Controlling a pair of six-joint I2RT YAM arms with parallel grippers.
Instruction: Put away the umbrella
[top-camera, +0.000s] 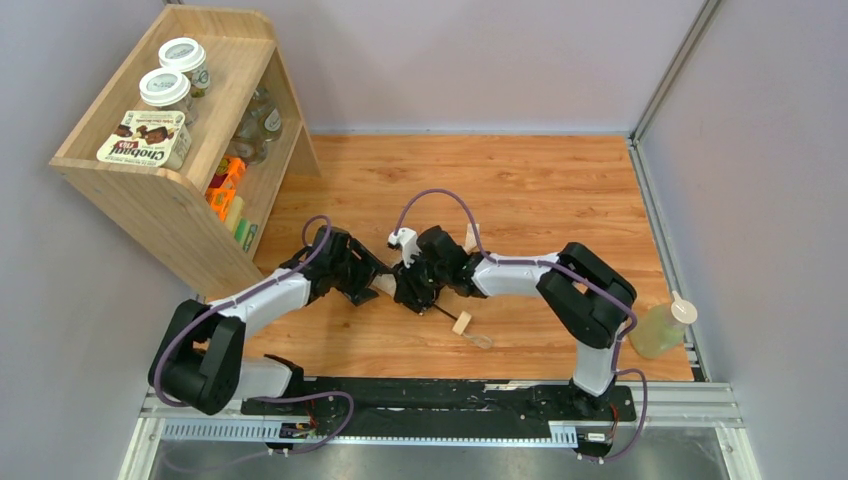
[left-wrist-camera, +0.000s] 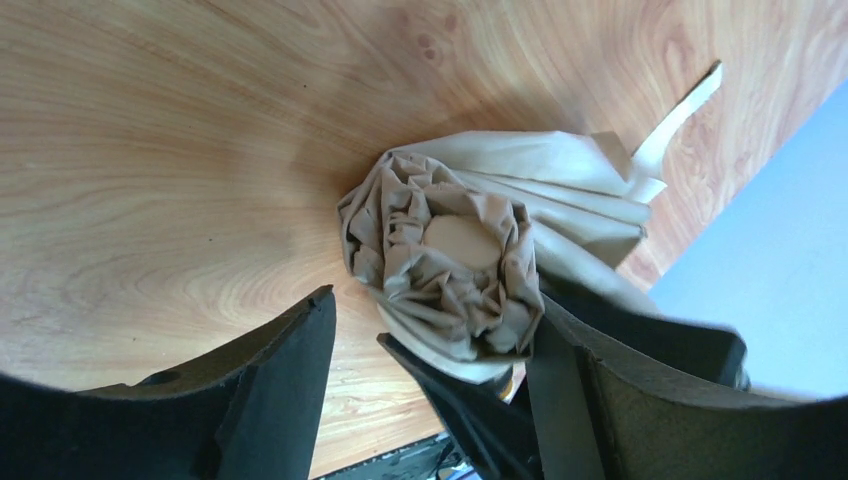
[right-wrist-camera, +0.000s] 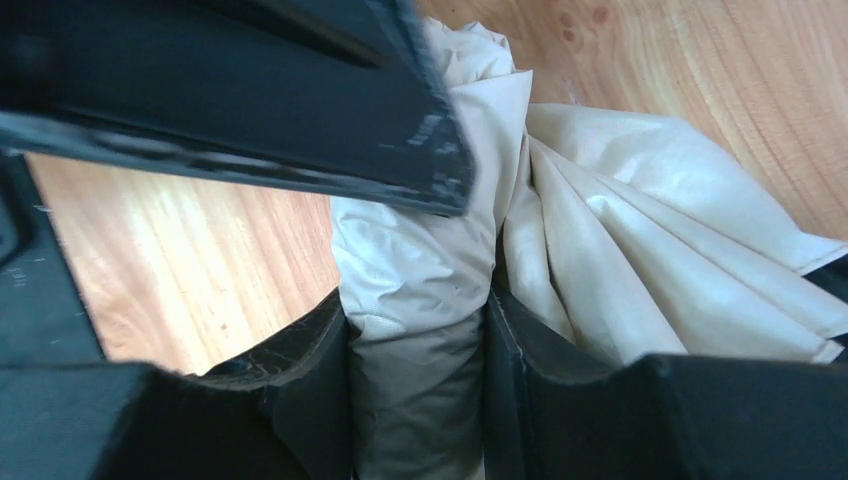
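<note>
The umbrella (top-camera: 385, 285) lies folded on the wooden floor between both arms, its cream handle (top-camera: 462, 322) pointing toward the bases. My right gripper (top-camera: 408, 292) is shut on the peach-beige canopy; in the right wrist view the fabric (right-wrist-camera: 420, 270) is squeezed between both pads of the gripper (right-wrist-camera: 418, 310). My left gripper (top-camera: 368, 288) stands open around the canopy's bunched tip (left-wrist-camera: 450, 250). The left gripper's (left-wrist-camera: 435, 300) right finger (left-wrist-camera: 600, 390) is close against the fabric and its left finger (left-wrist-camera: 290, 370) is well apart from it. A closing strap (left-wrist-camera: 690, 105) trails off the canopy.
A wooden shelf unit (top-camera: 170, 190) stands at the back left with jars (top-camera: 165, 88) and a Chobani box (top-camera: 145, 138) on top and packets inside. A bottle of yellowish liquid (top-camera: 660, 328) stands at the floor's right edge. Walls close in on three sides.
</note>
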